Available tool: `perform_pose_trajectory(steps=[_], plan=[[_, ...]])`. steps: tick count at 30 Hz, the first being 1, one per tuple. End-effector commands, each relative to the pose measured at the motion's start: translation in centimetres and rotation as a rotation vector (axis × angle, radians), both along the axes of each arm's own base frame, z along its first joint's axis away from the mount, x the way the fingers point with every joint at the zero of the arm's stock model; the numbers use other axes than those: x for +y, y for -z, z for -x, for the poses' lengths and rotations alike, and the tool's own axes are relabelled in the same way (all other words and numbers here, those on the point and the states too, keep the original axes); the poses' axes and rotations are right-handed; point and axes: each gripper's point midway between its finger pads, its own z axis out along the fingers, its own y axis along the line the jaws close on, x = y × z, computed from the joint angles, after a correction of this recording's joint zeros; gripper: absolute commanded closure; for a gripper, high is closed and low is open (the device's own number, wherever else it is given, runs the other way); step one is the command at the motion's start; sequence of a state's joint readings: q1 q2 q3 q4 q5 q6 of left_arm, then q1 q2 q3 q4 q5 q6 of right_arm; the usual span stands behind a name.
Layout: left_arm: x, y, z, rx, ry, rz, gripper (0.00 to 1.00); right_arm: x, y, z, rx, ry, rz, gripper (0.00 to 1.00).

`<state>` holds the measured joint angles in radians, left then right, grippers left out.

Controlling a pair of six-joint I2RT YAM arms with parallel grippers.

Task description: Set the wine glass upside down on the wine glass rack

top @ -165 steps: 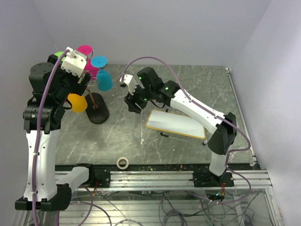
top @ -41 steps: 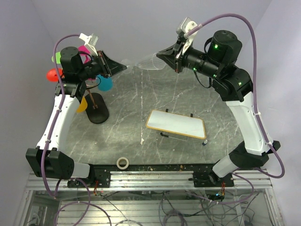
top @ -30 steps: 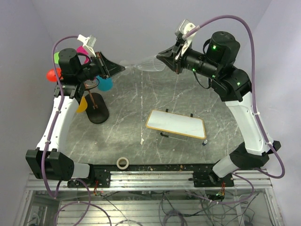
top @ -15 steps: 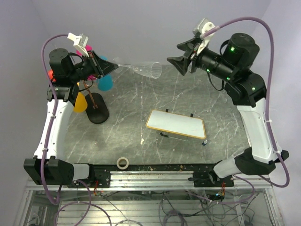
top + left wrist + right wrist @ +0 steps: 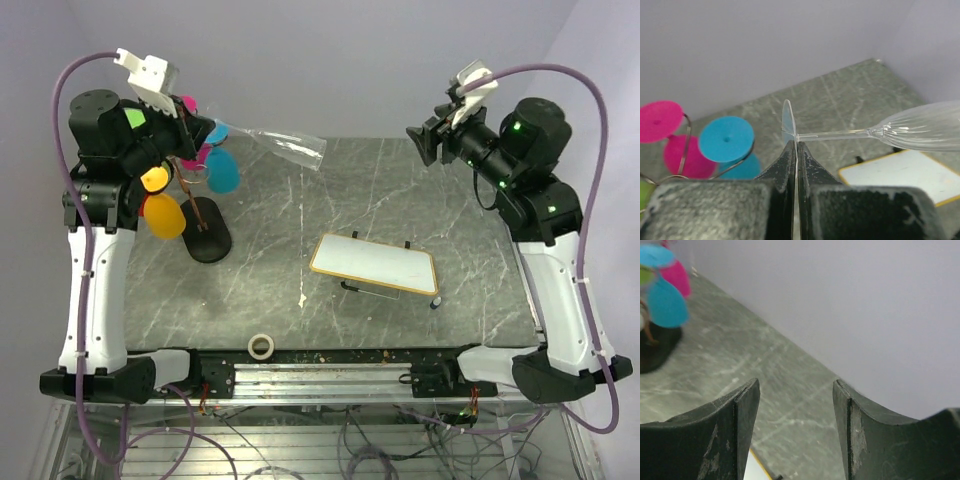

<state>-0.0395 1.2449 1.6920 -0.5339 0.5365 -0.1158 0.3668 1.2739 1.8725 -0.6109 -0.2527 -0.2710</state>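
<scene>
A clear wine glass (image 5: 285, 146) hangs sideways in the air, bowl to the right and foot to the left. My left gripper (image 5: 207, 130) is shut on its flat foot (image 5: 787, 120); the stem runs right to the ribbed bowl (image 5: 925, 127). The wine glass rack (image 5: 209, 244) stands just below and left of that gripper, with pink, teal, yellow and green glasses hanging from its wire arms (image 5: 684, 150). My right gripper (image 5: 421, 141) is high at the right, open and holding nothing, well apart from the bowl. In the right wrist view its fingers (image 5: 796, 385) frame only table, lilac wall and a corner of the white board.
A white board with a yellow rim (image 5: 375, 265) lies mid-table on small black feet. A roll of tape (image 5: 262, 346) sits near the front edge. Lilac walls close the back and both sides. The rack's coloured glasses (image 5: 662, 287) show far left in the right wrist view.
My right gripper has opened, let go of the bowl and drawn back to the right. The left arm alone now carries the glass and has swung it left, toward the rack.
</scene>
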Motion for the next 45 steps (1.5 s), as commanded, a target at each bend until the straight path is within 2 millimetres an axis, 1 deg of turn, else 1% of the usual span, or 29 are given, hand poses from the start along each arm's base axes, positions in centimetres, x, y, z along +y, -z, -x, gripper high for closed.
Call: perform_pose_trajectory(steps=[1,3,7,10,13,15,19,20,22,23,24,28,34,38,45], plan=[[1.8,-0.1,0.9,-0.072,-0.092,-0.255,0.93,-3.8,4.5,-3.5,0.032,0.198,0.093,0.4],[2.1,-0.2,1.0,-0.099,-0.12,-0.328,0.93,-5.3,7.2,-4.5,0.066,0.242,0.135,0.4],[3.4,-0.1,1.2,-0.14,-0.19,-0.48,0.93,-7.7,12.5,-5.5,0.14,0.277,0.183,0.4],[3.9,0.6,1.2,-0.162,-0.205,-0.596,0.93,-9.7,17.0,-5.9,0.192,0.29,0.213,0.4],[3.8,1.3,1.3,-0.18,-0.188,-0.695,0.93,-11.2,21.6,-5.5,0.276,0.275,0.206,0.39],[4.0,1.7,1.3,-0.182,-0.19,-0.743,0.93,-11.9,23.7,-5.1,0.323,0.257,0.185,0.38],[4.5,2.0,1.2,-0.196,-0.201,-0.818,0.93,-12.2,26.8,-4.1,0.382,0.219,0.145,0.34],[4.7,2.1,1.2,-0.2,-0.205,-0.837,0.93,-12.3,27.2,-4.0,0.389,0.217,0.134,0.31],[4.9,2.3,1.0,-0.207,-0.203,-0.882,0.93,-12.7,27.3,-3.8,0.398,0.217,0.122,0.24],[5.0,2.4,1.0,-0.211,-0.2,-0.907,0.93,-12.8,28.2,-3.5,0.424,0.215,0.115,0.21],[5.1,2.6,0.9,-0.214,-0.199,-0.93,0.93,-13.2,28.7,-3.3,0.437,0.22,0.107,0.17],[5.4,3.2,0.2,-0.201,-0.208,-0.994,0.93,-14.2,29.4,-3.0,0.452,0.236,0.084,0.07],[5.2,4.2,-0.7,-0.176,-0.207,-1.034,0.93,-14.8,30.1,-3.1,0.472,0.244,0.057,0.03],[5.9,5.3,-1.2,-0.151,-0.237,-1.097,0.93,-14.9,30.6,-3.1,0.482,0.243,0.046,0.02],[6.0,6.7,-2.0,-0.124,-0.258,-1.108,0.93,-14.5,31.3,-2.9,0.515,0.21,0.022,0.02]])
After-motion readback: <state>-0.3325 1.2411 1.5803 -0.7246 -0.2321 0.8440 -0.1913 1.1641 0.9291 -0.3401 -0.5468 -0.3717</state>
